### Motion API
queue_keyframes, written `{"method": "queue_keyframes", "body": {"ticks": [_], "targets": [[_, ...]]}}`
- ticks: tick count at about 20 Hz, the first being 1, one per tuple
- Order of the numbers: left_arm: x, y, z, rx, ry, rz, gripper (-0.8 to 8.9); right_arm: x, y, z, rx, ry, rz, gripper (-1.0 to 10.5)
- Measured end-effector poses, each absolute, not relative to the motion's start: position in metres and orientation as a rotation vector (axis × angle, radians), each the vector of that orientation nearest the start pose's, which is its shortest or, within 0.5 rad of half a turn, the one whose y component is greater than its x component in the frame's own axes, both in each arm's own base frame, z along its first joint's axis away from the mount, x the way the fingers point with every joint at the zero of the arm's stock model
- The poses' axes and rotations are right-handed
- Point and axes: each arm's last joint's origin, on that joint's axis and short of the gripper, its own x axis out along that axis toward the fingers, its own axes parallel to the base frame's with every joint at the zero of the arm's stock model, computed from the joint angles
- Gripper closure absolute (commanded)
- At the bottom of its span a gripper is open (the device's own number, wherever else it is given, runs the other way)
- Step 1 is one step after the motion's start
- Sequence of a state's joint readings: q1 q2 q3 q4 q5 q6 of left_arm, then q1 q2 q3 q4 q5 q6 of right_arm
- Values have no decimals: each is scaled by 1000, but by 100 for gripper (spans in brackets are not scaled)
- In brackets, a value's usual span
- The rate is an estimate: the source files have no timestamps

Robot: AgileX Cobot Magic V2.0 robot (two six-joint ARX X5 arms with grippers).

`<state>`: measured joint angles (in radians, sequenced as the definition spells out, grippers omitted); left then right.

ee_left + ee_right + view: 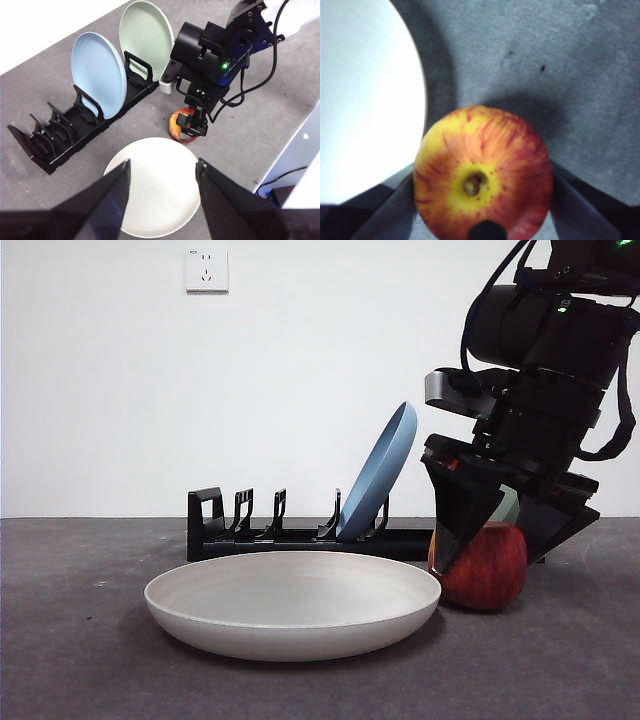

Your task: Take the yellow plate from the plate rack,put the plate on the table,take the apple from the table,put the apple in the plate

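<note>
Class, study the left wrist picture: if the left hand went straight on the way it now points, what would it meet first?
Most likely the yellow plate, which lies on the table directly ahead between the open left hand. How far off it lies is unclear.

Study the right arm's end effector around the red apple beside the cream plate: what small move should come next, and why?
Probably raise the right end effector with the red-and-yellow streaked apple: its jaws hold it, and the matte cream round plate lies alongside on the table.
</note>
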<state>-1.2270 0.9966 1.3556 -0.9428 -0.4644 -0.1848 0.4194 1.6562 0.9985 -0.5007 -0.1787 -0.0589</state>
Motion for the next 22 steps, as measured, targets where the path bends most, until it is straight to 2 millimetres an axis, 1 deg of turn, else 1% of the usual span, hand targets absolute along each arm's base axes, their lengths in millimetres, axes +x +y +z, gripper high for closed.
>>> {"method": "queue_keyframes", "body": {"ticks": [4, 6, 9, 10, 12, 14, 18, 20, 22], "targets": [[67, -149, 416, 274, 461, -697, 597, 281, 131, 180, -197, 1139, 554, 958], [67, -149, 416, 274, 461, -697, 597, 277, 128, 197, -209, 1076, 523, 959], [67, -149, 416, 274, 461, -697, 597, 268, 124, 232, -192, 947, 532, 959], [67, -149, 416, 274, 461, -697, 597, 267, 124, 241, -187, 908, 537, 959], [67, -149, 416, 274, 461, -697, 597, 262, 130, 249, -192, 866, 562, 959], [67, -149, 416, 274, 461, -697, 597, 256, 147, 246, -210, 867, 615, 959], [67, -149, 416, 274, 461, -697, 597, 243, 195, 237, -242, 804, 752, 960], [67, -149, 415, 278, 464, -696, 597, 239, 214, 225, -264, 808, 804, 960], [67, -148, 414, 287, 472, -695, 597, 240, 226, 204, -290, 872, 812, 959]]}}
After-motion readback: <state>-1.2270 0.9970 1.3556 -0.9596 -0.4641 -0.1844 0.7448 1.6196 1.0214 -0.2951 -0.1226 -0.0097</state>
